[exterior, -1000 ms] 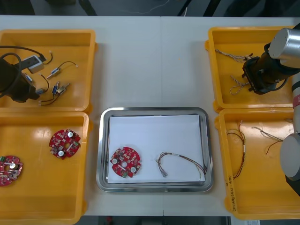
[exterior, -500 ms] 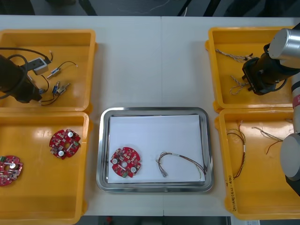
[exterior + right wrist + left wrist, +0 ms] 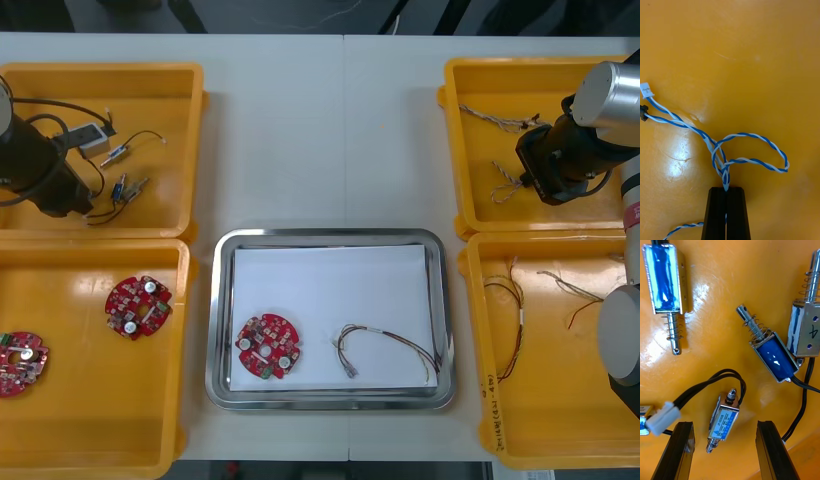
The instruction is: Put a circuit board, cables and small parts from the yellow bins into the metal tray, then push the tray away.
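We see the left claw (image 3: pixel 724 423) down in the far left bin (image 3: pixel 100 68) on the desk (image 3: pixel 320 130), its fingers (image 3: pixel 677 450) spread wide and holding nothing. A small metal part (image 3: pixel 723 423) with a blue label lies on the bin floor between them, touching neither finger. Black wires (image 3: pixel 711 380) loop from it to a white plug (image 3: pixel 663 417) just beside one finger. Three bigger metal parts (image 3: pixel 772 356) with blue faces and springs lie farther out from the fingertips. The right claw (image 3: pixel 726 189) is in the far right bin (image 3: pixel 520 62), closed tight on a twisted blue and white cable (image 3: pixel 725 176). The cable is pinched at the fingertips, and beyond them it curls into a loop on the bin floor and runs off to its two end plugs. The metal tray (image 3: pixel 325 237) sits between the bins at the near middle of the desk, white inside. It holds a round red circuit board (image 3: pixel 268 347) and, beside it but apart, a thin cable (image 3: pixel 395 342). Two more circuit boards (image 3: pixel 138 306) lie in the near left bin (image 3: pixel 95 243), and loose thin cables (image 3: pixel 519 330) lie in the near right bin (image 3: pixel 560 240).
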